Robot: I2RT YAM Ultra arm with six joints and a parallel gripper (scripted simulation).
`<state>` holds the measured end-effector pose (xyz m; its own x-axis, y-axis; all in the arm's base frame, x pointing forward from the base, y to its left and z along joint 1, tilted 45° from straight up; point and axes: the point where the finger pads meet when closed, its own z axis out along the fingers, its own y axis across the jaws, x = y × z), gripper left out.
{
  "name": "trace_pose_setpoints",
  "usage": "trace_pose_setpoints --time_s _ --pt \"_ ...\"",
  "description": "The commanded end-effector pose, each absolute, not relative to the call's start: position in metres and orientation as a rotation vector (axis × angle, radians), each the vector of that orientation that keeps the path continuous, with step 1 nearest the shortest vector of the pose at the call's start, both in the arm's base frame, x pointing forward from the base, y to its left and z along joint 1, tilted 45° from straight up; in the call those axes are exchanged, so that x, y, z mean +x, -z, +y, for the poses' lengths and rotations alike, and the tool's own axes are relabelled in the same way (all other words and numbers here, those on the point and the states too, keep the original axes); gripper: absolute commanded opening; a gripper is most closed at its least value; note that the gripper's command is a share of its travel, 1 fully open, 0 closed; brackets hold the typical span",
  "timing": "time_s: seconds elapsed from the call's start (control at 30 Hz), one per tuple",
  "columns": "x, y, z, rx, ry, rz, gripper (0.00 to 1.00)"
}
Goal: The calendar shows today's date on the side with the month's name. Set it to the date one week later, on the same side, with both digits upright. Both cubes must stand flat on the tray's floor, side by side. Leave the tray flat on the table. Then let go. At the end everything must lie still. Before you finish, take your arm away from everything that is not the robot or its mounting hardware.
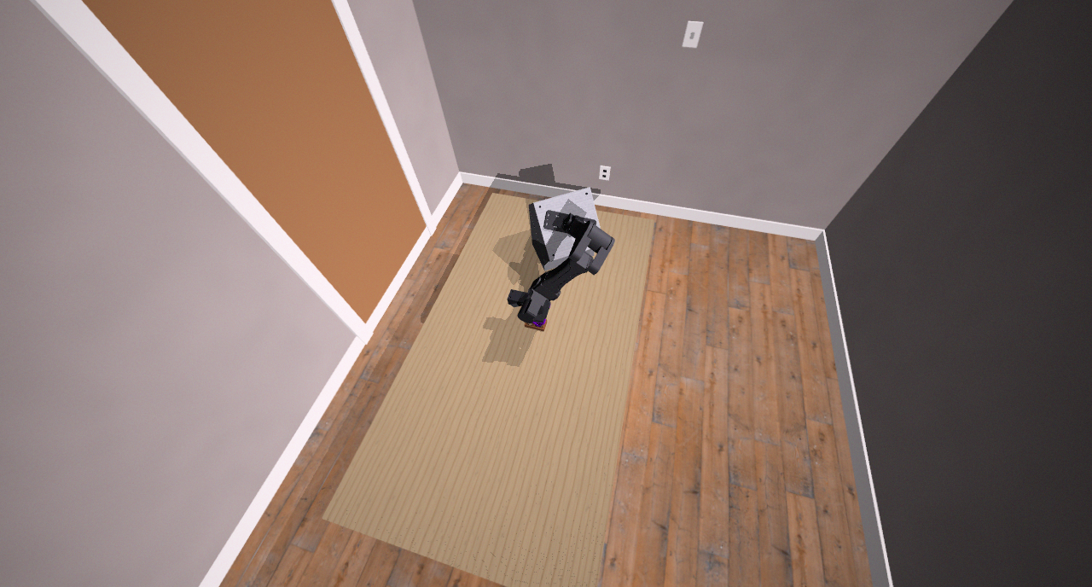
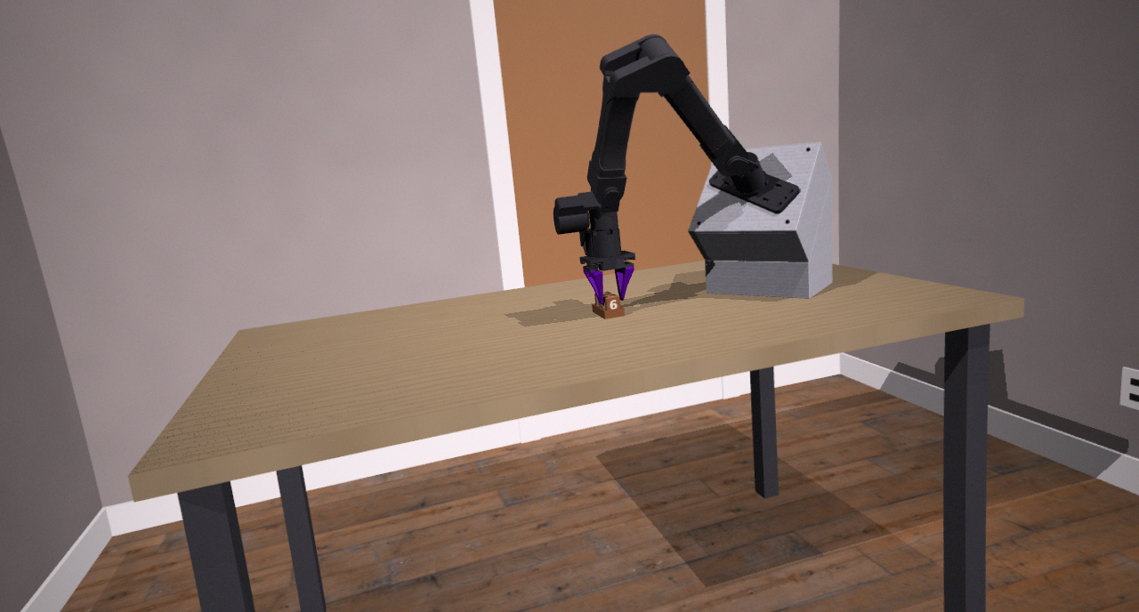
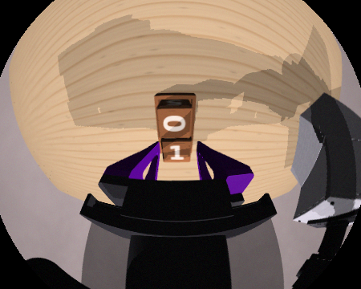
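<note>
The brown tray [image 1: 534, 328] [image 2: 611, 314] stands on the table. Two brown cubes are in it, end to end along its length. In the wrist view, one cube [image 3: 174, 124] shows a white 0 and the other cube [image 3: 176, 152] shows a white 1. In the exterior view, a cube face [image 2: 613, 305] shows an upright white 6. My gripper [image 2: 611, 298] [image 3: 178, 145] has its purple fingers partly open around the cube with the 1, with a gap on each side. The month's name and the cubes' other faces are hidden.
The grey angled base block [image 1: 566, 201] [image 2: 756, 277] carries the arm at one end of the table [image 1: 488, 446] [image 2: 398, 377]. The arm's shadow falls across the table beside the tray.
</note>
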<state>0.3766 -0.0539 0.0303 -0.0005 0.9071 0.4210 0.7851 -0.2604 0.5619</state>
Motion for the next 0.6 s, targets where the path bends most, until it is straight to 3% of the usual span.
trace_pose_setpoints --time_s 0.0,0.57 --pt "0.367 -0.046 -0.065 2.089 -1.098 1.78 0.47" --pt "0.329 -0.09 -0.085 2.089 -1.097 1.78 0.47"
